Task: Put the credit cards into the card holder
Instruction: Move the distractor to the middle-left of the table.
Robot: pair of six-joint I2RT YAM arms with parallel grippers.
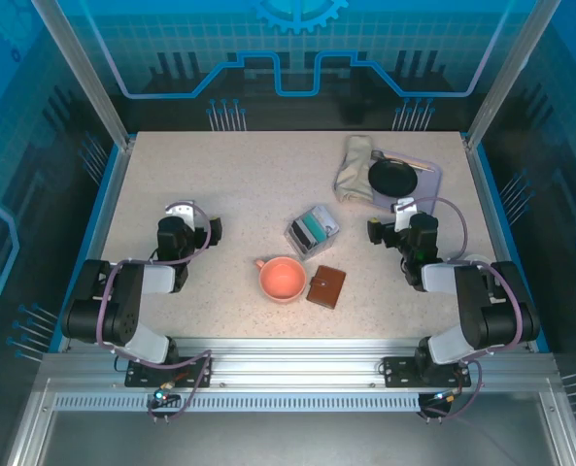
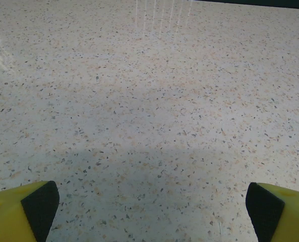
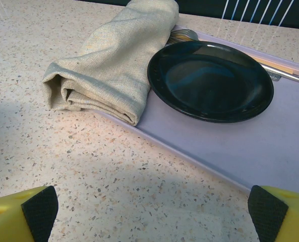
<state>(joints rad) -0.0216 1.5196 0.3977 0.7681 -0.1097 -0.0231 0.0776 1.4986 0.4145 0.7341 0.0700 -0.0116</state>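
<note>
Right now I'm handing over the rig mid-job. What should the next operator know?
Left gripper: open, empty, above bare table.
Right gripper: open, empty, facing the folded cloth and black plate on the lilac mat.
Credit cards: standing in the clear tray at mid-table.
Card holder: lying flat, apparently closed, just right of the pink cup.
Done: nothing yet; neither gripper touches a card or the holder.
Left: open the holder, lift the cards from the tray, and slide them in.
</note>
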